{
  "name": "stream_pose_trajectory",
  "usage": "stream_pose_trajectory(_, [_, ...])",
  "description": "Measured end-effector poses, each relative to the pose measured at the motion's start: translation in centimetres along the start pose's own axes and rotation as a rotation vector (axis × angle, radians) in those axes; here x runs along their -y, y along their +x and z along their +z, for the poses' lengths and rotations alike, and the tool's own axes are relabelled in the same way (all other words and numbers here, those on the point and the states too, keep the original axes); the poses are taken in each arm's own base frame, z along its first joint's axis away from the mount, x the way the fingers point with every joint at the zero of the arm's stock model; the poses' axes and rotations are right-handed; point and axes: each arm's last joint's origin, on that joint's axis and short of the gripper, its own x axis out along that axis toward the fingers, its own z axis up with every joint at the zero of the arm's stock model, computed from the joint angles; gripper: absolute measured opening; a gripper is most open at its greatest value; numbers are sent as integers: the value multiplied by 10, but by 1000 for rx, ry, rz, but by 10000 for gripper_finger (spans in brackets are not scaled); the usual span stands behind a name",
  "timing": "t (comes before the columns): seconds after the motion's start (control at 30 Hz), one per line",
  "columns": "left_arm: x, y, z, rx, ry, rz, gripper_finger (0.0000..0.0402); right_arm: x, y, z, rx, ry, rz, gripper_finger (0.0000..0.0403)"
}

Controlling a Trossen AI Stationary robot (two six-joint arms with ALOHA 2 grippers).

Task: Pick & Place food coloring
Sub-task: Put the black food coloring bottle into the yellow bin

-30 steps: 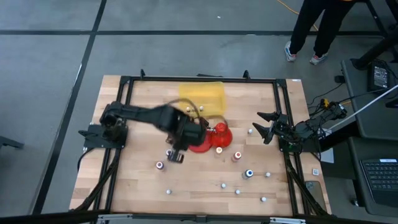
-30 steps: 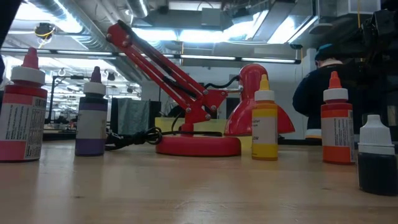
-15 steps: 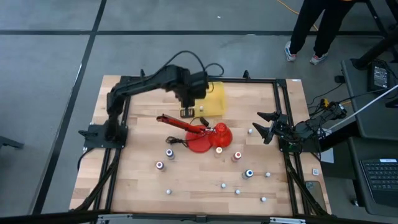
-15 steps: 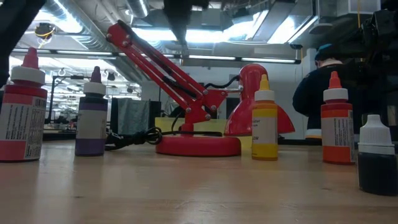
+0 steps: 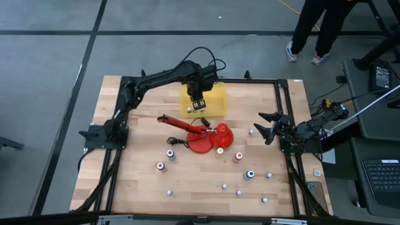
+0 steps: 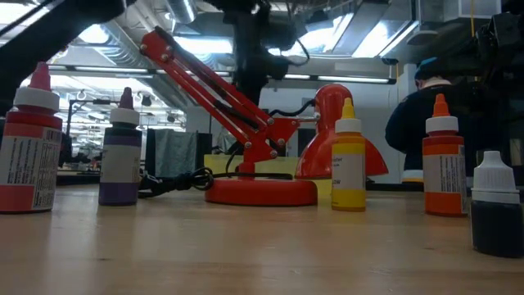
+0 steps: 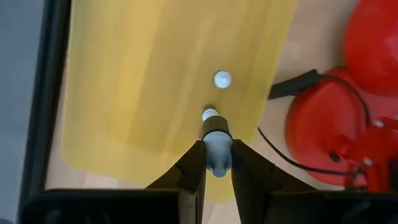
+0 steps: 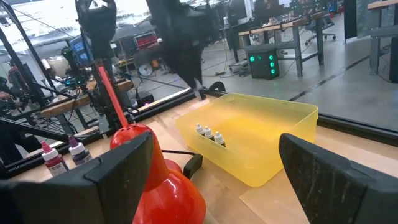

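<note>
1. Since the earlier frames the left arm has swung from the middle of the table, near the red lamp, to the far edge, and the left gripper (image 5: 197, 102) now hangs over the yellow bin (image 5: 215, 94).
2. Nearest the front edge of the table stand the waiting food coloring bottles: a blue one (image 6: 496, 215) at the right, with small pale-tipped bottles (image 5: 224, 185) scattered around it.
3. Slightly farther back are the orange-red bottle (image 6: 444, 164), the yellow bottle (image 6: 349, 166), the purple bottle (image 6: 121, 156) and the dark red bottle (image 6: 29, 146), all upright and apart from one another.
4. Behind them sits the red lamp (image 5: 203, 139), its round base on the wood, its cone-shaped shade beside the base and its long arm slanting away.
5. The right gripper (image 5: 265, 125) waits at the right side of the table, fingers spread wide with nothing between them.
6. Farthest back, the left gripper's fingers (image 7: 193, 169) are clamped on a small bottle (image 7: 217, 144) with a pale tip, held above the yellow bin.
7. Bottles with pale tips (image 8: 210, 135) already lie inside that bin, close together near one wall.
8. Beyond the table a person (image 5: 319, 25) stands on the grey floor.
</note>
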Motion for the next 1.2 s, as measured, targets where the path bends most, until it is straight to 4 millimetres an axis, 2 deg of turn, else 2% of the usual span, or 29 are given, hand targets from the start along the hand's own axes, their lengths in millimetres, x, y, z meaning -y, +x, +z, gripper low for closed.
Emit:
stream_pose_trajectory(0.27, [-10,32,9,-46,-35,1,54,0,0,0,0,0,0,347])
stream_pose_trajectory(0.53, [-7,58,17,-64,-17,-26,54,0,0,0,0,0,0,347])
stream_pose_trajectory(0.77, [-7,81,15,-80,-6,-30,54,0,0,0,0,0,0,347])
stream_pose_trajectory(1.2, [0,107,10,-88,30,-73,54,0,0,0,0,0,0,347])
